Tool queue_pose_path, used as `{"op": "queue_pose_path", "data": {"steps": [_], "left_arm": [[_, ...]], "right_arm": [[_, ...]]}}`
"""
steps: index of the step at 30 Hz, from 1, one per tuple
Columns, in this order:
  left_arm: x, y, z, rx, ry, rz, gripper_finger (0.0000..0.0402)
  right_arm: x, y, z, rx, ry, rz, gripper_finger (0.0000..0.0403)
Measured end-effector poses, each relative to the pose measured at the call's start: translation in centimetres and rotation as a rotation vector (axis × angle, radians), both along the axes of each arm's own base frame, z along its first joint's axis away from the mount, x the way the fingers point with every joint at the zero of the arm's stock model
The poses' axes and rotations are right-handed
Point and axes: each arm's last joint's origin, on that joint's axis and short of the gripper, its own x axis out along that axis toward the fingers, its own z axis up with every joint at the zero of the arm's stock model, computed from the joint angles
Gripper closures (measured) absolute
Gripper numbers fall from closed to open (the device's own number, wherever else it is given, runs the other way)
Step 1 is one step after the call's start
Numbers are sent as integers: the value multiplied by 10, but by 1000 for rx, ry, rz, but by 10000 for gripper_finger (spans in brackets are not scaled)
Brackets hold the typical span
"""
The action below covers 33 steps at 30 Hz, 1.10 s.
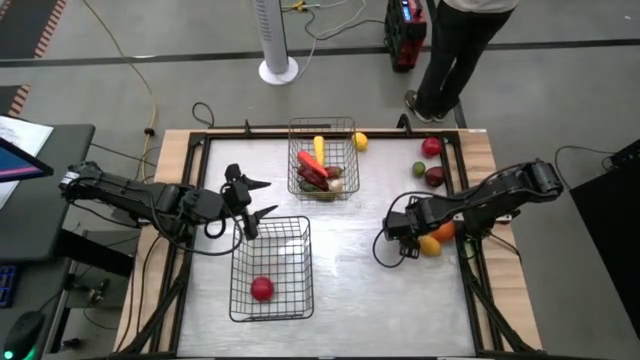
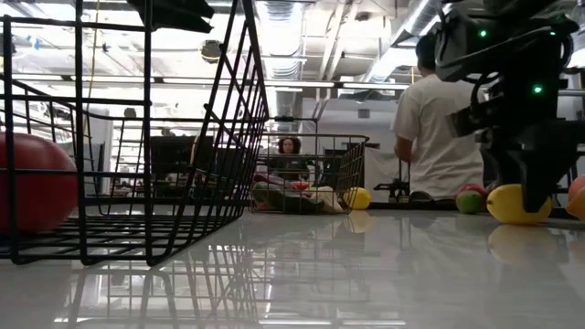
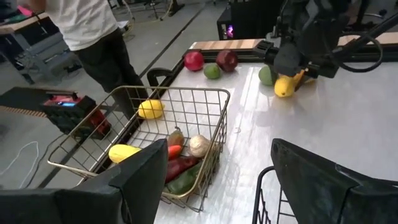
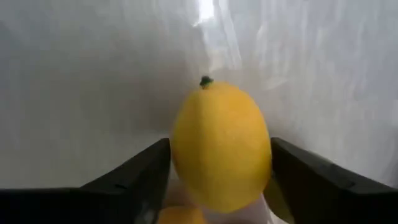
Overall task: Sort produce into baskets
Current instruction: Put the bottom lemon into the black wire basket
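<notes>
Smooth and egg-shaped, a glossy yellow plastic lemon (image 4: pixel 221 146) is sitting between the two dark fingers (image 4: pixel 134 180) of the right gripper (image 1: pixel 422 241), whose jaws are flanking it on both sides; whether they are truly pressing it I cannot tell. This lemon is resting low on the shiny whitish desk (image 1: pixel 360 290), near the desk's right edge, with a round orange fruit (image 1: pixel 443 230) just beside it under the arm.

Black thin-wire grid is forming the nearer rectangular basket (image 1: pixel 271 268), which is holding one smooth red apple (image 1: pixel 262 289) on its mesh floor. Above this basket's far left corner the left gripper (image 1: pixel 250 200) is hovering with its jaws spread apart, holding nothing.

Farther back, a brass-coloured wire-mesh basket (image 1: pixel 322 158) is carrying a heap of vegetables: a yellow elongated piece (image 3: pixel 124 152), a whitish bulb of garlic (image 3: pixel 199 145), a dark red pepper (image 3: pixel 183 167) and a green piece at the bottom. Another small yellow lemon (image 1: pixel 360 142) is lying on the desk just beside that basket's far right corner.

Near the desk's far right corner, a bright red apple (image 1: pixel 431 147), a small green lime (image 1: pixel 419 168) and a darker red apple (image 1: pixel 434 177) are lying loose, close together

Beyond the desk a person in a white shirt and dark trousers (image 2: pixel 437 128) is standing
</notes>
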Motion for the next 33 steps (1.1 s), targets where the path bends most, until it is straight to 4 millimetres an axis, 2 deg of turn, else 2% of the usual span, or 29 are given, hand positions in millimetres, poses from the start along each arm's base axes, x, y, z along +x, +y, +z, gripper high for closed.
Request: {"op": "queue_pose_path", "data": {"steps": [5, 9, 12, 18, 25, 29, 33], "left_arm": [[0, 0, 0, 6, 0, 10, 127], [0, 0, 0, 8, -2, 17, 127], [0, 1, 0, 9, -3, 20, 127], [0, 1, 0, 17, -4, 36, 127], [-1, 2, 1, 43, 0, 60, 127], [-1, 2, 1, 45, -1, 65, 127], [-1, 2, 1, 47, -7, 77, 127]], "right_arm": [[3, 1, 4, 18, -11, 5, 183], [18, 4, 23, 49, -88, 15, 186], [35, 10, 47, 70, -199, 55, 183], [74, 31, 105, 101, -591, 241, 169], [114, 49, 156, 13, -1210, 471, 167], [137, 53, 157, -41, -1396, 517, 165], [161, 53, 132, -52, -1418, 501, 164]]}}
